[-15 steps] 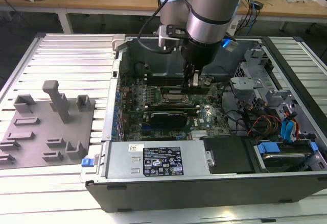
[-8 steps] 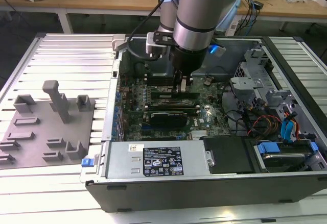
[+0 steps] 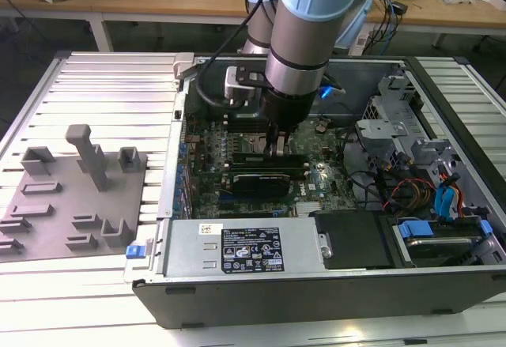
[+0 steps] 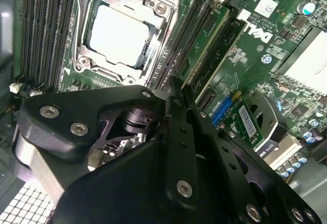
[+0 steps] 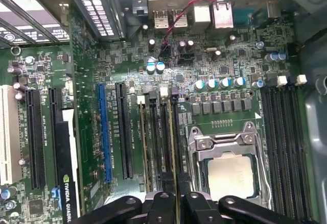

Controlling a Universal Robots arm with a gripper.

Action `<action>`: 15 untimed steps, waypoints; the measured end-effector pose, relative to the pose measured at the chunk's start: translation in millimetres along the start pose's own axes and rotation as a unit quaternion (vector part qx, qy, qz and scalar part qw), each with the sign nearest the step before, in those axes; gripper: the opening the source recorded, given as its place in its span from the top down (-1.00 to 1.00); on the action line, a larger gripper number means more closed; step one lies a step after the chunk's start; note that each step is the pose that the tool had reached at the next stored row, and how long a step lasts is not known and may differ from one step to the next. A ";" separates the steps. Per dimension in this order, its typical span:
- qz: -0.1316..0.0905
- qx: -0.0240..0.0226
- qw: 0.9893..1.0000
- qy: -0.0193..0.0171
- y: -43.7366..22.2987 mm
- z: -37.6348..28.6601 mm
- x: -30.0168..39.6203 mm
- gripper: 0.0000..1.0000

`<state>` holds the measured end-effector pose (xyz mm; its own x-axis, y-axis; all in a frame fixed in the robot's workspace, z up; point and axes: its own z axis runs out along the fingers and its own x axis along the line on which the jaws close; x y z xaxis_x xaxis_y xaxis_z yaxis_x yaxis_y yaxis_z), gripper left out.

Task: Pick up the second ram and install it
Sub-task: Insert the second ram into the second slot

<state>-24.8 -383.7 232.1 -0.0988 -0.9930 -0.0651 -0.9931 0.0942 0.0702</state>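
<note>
- The tool is closed on the second ram, standing in a slot.
- The slot lies just beside the CPU socket.

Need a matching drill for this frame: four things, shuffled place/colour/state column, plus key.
1 tool
2 fixture blocks
3 CPU socket
4 power supply

A silver-framed
B bears a black label
C low over the memory slots
D grey, outside the case, on the exterior view's left

Pairs: 1-C, 2-D, 3-A, 4-B
</note>
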 end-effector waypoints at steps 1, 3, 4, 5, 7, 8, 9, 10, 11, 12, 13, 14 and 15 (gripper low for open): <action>0.000 0.000 1.000 0.000 0.4 0.6 0.1 0.73; 0.000 0.000 1.000 0.000 0.9 2.1 0.2 0.73; 0.000 0.000 1.000 0.000 0.8 2.9 0.3 0.73; 0.000 0.000 1.000 0.000 0.7 4.3 0.4 0.73; 0.000 0.000 1.000 0.000 0.7 5.3 0.5 0.73; 0.000 0.000 1.000 0.000 0.7 5.4 0.5 0.73; 0.000 0.000 1.000 0.000 0.7 5.5 0.5 0.73; 0.000 0.000 1.000 0.000 0.6 5.6 0.5 0.73; 0.000 0.000 1.000 0.000 0.7 5.6 0.5 0.73; 0.000 0.000 1.000 0.000 0.6 5.6 0.5 0.73; 0.000 0.000 1.000 0.000 0.6 5.6 0.5 0.73; 0.000 0.000 1.000 0.000 0.7 5.6 0.5 0.73; -0.001 0.000 1.000 0.000 0.7 5.6 0.5 0.73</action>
<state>-25.8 -383.7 226.5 -0.0978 -0.9931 -0.0650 -0.9932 0.0932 0.0703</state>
